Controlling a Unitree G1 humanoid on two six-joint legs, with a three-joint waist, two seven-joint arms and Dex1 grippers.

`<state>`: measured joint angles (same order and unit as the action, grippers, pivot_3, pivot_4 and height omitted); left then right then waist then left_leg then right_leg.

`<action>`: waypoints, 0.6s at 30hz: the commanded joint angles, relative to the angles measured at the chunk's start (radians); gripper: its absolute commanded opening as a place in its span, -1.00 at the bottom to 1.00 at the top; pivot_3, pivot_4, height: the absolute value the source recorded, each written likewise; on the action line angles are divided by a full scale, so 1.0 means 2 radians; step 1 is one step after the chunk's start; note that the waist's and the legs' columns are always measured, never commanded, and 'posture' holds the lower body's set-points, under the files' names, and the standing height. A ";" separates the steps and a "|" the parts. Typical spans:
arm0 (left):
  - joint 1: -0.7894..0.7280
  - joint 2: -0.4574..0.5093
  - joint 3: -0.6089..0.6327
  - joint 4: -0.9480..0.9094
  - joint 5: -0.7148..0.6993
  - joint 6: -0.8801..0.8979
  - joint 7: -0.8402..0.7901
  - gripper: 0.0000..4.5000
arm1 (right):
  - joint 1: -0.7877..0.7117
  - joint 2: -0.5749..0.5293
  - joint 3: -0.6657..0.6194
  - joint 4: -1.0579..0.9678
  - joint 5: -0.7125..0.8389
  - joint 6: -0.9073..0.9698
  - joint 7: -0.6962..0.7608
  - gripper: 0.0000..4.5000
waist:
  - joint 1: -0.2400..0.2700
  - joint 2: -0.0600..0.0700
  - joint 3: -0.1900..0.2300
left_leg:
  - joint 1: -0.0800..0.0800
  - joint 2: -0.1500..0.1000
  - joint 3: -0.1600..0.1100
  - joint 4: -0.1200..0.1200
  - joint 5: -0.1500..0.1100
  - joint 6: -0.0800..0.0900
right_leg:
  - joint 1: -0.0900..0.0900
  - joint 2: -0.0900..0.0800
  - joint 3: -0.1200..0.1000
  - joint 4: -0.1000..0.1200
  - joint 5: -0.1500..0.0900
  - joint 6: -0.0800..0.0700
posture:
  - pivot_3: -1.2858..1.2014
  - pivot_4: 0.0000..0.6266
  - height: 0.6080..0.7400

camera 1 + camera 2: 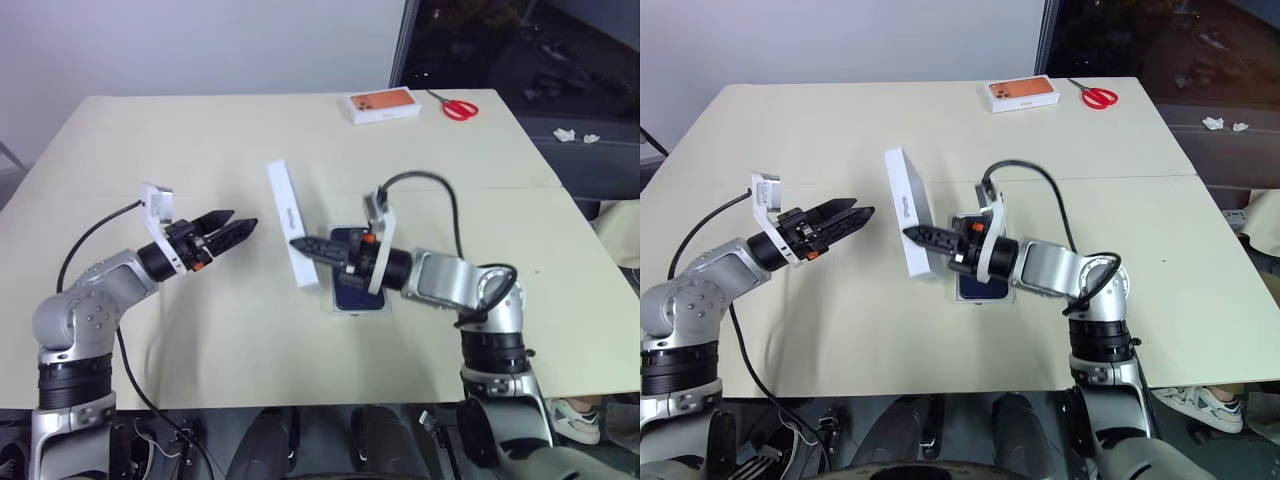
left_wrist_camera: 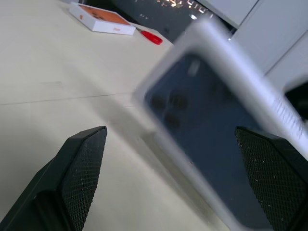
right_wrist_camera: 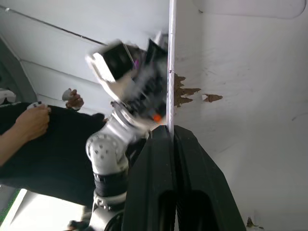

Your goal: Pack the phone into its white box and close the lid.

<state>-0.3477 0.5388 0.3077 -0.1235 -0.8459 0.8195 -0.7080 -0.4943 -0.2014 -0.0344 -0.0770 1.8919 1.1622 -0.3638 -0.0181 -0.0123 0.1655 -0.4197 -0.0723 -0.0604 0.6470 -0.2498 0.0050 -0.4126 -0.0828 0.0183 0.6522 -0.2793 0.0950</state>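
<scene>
- Table (image 1: pixel 200 360): big bare top with room to work, but the lid (image 1: pixel 291 224) is held up in the air near the middle, tilted. If it tips the wrong way it falls flat away from the box (image 1: pixel 330 308).
- Lid: the right gripper (image 1: pixel 302 245) has its jaws together on the lid's thin wall. The right wrist view shows the wall running straight between the fingers. An edge pinch like that gives little torque control, so the lid could pivot or slip while it is swung over.
- Box with phone (image 1: pixel 352 290): the phone sits in the white box just behind the right wrist, dark glossy back up. I think it is fully seated, but the arm covers most of it. If a corner rides high, the lid will jam or cock.
- Right forearm hangs directly over the box. A low sweep could nudge the box and spoil alignment.
- Left gripper (image 1: pixel 240 224): jaws wide apart, empty, aimed at the lid's printed face, near but not touching. Closing in off-centre could knock the lid out of the right pinch.
- Orange-topped box (image 1: pixel 382 105) and scissors (image 1: pixel 458 107): far edge, well apart, low risk.
</scene>
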 commanded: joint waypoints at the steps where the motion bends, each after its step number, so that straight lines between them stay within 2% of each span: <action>1: 0.005 -0.003 -0.001 -0.024 -0.006 -0.004 0.002 1.00 | -0.002 -0.004 0.013 -0.022 0.040 -0.029 -0.011 -0.97 | -0.001 0.000 0.000 | 0.000 0.000 0.000 0.000 0.000 0.000 | 0.000 0.000 0.000 0.000 0.000 0.000 | 0.03 -0.52 1.00; 9: 0.034 -0.004 -0.041 -0.030 0.029 -0.028 -0.013 1.00 | 0.017 -0.014 0.030 -0.004 0.040 -0.055 -0.011 -0.97 | 0.000 0.000 0.000 | 0.000 0.000 0.000 0.000 0.000 0.000 | 0.000 0.000 0.000 0.000 0.000 0.000 | 0.03 -0.52 1.00; 14: 0.043 -0.021 -0.062 -0.018 0.037 -0.039 -0.020 1.00 | 0.029 -0.010 0.029 0.006 0.040 -0.055 -0.003 -0.97 | 0.001 0.000 0.000 | 0.000 0.000 0.000 0.000 0.000 0.000 | 0.000 0.000 0.000 0.000 0.000 0.000 | 0.03 -0.52 1.00; 16: 0.044 -0.024 -0.068 -0.014 0.040 -0.040 -0.023 1.00 | 0.030 -0.007 0.025 0.011 0.040 -0.056 -0.001 -0.73 | 0.001 0.000 0.000 | 0.000 0.000 0.000 0.000 0.000 0.000 | 0.000 0.000 0.000 0.000 0.000 0.000 | 0.03 -0.52 1.00; 18: 0.046 -0.032 -0.073 -0.009 0.040 -0.040 -0.024 0.75 | 0.029 -0.006 0.022 0.014 0.040 -0.057 -0.003 -0.41 | 0.001 0.000 0.000 | 0.000 0.000 0.000 0.000 0.000 0.000 | 0.000 0.000 0.000 0.000 0.000 0.000 | 0.03 -0.52 1.00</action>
<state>-0.2586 0.4823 0.1696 -0.1333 -0.7703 0.7563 -0.7467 -0.4310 -0.2208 0.0292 -0.0349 1.9383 1.0607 -0.3840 -0.0166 -0.0122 0.1655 -0.4195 -0.0718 -0.0602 0.6469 -0.2499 0.0052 -0.4123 -0.0821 0.0183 0.6519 -0.2794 0.0950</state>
